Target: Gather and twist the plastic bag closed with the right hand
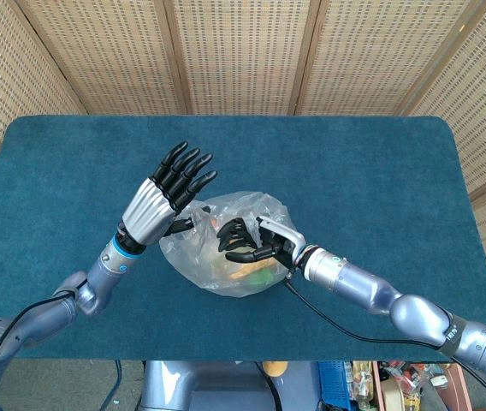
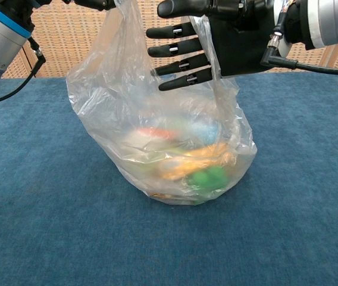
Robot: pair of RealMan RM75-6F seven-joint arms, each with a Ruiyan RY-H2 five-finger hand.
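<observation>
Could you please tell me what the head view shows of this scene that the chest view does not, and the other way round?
Only the head view shows the whole left hand, raised with fingers spread above the bag's left side, plus both arms.

Only the chest view shows the bag's contents from the side: a green item and orange pieces low in the bag.

Both show the plastic bag on the blue table and the right hand at the bag's upper right, fingers pointing left.
</observation>
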